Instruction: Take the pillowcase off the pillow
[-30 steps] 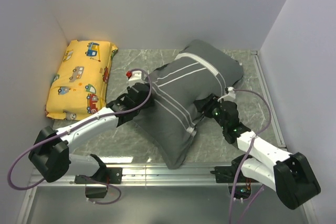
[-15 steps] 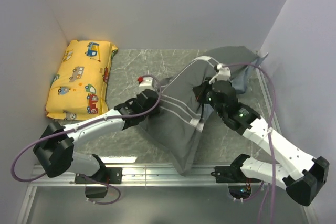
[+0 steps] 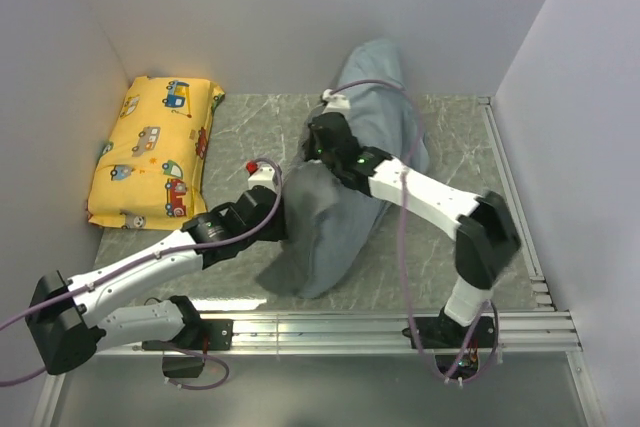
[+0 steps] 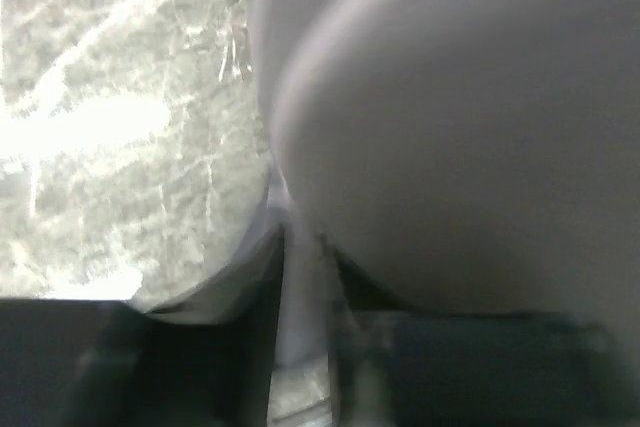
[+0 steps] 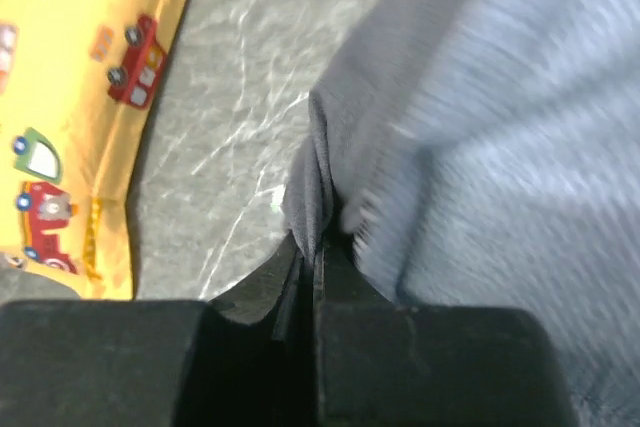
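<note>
Marbled grey tabletop [image 3: 240, 127]: my right gripper [image 5: 312, 247], clamped on a fold, is swinging the soft grey fabric pillowcase [image 3: 325, 222] rearward, blue-grey lining now outward, and it is already off the pillow. My left gripper [image 4: 300, 282] is pinching its near edge; the pillow is lying in view at the left.

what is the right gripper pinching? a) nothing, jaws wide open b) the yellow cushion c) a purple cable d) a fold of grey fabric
d: the right wrist view shows the right gripper shut on a bunched fold of the pillowcase, the yellow cushion lying apart.
</note>
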You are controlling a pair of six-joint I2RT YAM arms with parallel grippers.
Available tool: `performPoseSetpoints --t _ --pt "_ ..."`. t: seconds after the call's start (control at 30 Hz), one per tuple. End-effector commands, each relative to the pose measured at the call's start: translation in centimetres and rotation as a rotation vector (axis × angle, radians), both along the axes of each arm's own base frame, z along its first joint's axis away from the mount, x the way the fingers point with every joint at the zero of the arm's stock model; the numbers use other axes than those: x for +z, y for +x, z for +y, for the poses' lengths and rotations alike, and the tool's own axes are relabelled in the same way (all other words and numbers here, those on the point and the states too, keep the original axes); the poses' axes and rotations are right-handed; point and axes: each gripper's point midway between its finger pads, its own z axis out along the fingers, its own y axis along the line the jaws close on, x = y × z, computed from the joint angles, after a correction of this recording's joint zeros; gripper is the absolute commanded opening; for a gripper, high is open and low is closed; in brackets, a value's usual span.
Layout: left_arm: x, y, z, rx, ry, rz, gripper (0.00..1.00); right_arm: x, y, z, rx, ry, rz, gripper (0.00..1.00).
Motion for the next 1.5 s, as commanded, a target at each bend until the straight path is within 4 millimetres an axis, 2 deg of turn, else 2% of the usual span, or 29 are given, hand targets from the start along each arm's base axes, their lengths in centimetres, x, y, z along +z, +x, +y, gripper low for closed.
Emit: performPoseSetpoints --t 0.0,0.03,0.1,0.13,0.2,0.23,0.3,0.37,0.4,0.47,0.53,0.6,0.83,0.9,0.93,1.0,1.03,1.1,1.27,1.4,1.47 --pt "5.5 0.0 -1.8 -0.036 -0.150 -0.083 0.31 -6.1 3.3 -0.5 -0.071 -0.037 0.088 0.00" --pt "7.0 0.2 -1.3 -0.013 -0.166 -0.115 0.39 -8.8 3.9 -0.1 -0.060 -0.046 0.150 0.00" --pt "8.6 0.4 -0.3 0.022 -0.167 -0.145 0.53 -9.1 5.0 0.6 -0.058 -0.032 0.168 0.00" --pt "10.2 0.3 0.4 0.039 -0.177 -0.169 0.68 -10.4 5.2 0.8 -0.057 -0.037 0.192 0.00" --pt "11.9 0.7 2.1 0.098 -0.161 -0.214 0.81 -10.8 5.5 1.1 -0.050 0.008 0.218 0.00" --pt "13.3 0.4 2.9 0.116 -0.172 -0.235 0.85 -11.3 5.7 1.1 -0.049 0.025 0.232 0.00" --pt "14.9 0.4 4.0 0.154 -0.187 -0.266 0.91 -11.5 6.0 0.9 -0.046 0.069 0.257 0.00" --pt "15.8 0.0 4.4 0.154 -0.224 -0.285 0.94 -11.2 6.4 0.7 -0.048 0.086 0.255 0.00" --pt "16.0 -0.5 3.8 0.119 -0.254 -0.277 0.95 -11.0 6.6 0.5 -0.046 0.088 0.252 0.00" --pt "15.0 -0.6 2.9 0.094 -0.266 -0.253 0.95 -9.7 7.1 0.7 -0.040 0.103 0.232 0.00" --pt "12.0 -0.4 1.8 0.077 -0.226 -0.193 0.96 -8.6 7.2 1.1 -0.025 0.110 0.219 0.00" --pt "10.8 -0.5 0.7 0.060 -0.247 -0.160 0.99 -7.2 7.6 1.4 -0.016 0.122 0.200 0.00" --pt "12.0 -0.8 -0.8 0.025 -0.339 -0.193 0.99 -4.5 8.3 2.3 0.007 0.130 0.166 0.00" --pt "12.9 -1.6 -1.1 -0.001 -0.388 -0.208 0.99 -4.0 8.5 2.1 0.003 0.113 0.157 0.00" --pt "14.7 -2.2 -0.8 -0.011 -0.448 -0.243 0.99 -3.6 8.6 2.1 0.002 0.113 0.149 0.00" --pt "16.2 -3.0 -0.3 -0.026 -0.497 -0.266 0.99 -3.8 8.7 2.1 0.004 0.101 0.149 0.00" --pt "16.6 -3.4 0.1 -0.034 -0.503 -0.272 0.99 -3.5 9.0 2.2 0.001 0.102 0.142 0.00" --pt "17.0 -3.7 0.1 -0.057 -0.485 -0.275 0.99 -4.1 9.1 2.4 0.006 0.094 0.156 0.00" --pt "15.7 -2.9 0.0 -0.028 -0.431 -0.253 1.00 -4.1 9.4 2.6 0.006 0.098 0.162 0.00" --pt "13.1 -0.5 -0.5 0.061 -0.333 -0.249 0.99 -3.6 9.4 2.5 0.006 0.095 0.149 0.00" --pt "12.7 0.8 -0.7 0.107 -0.304 -0.266 0.99 -3.5 9.2 2.6 0.013 0.091 0.152 0.00"
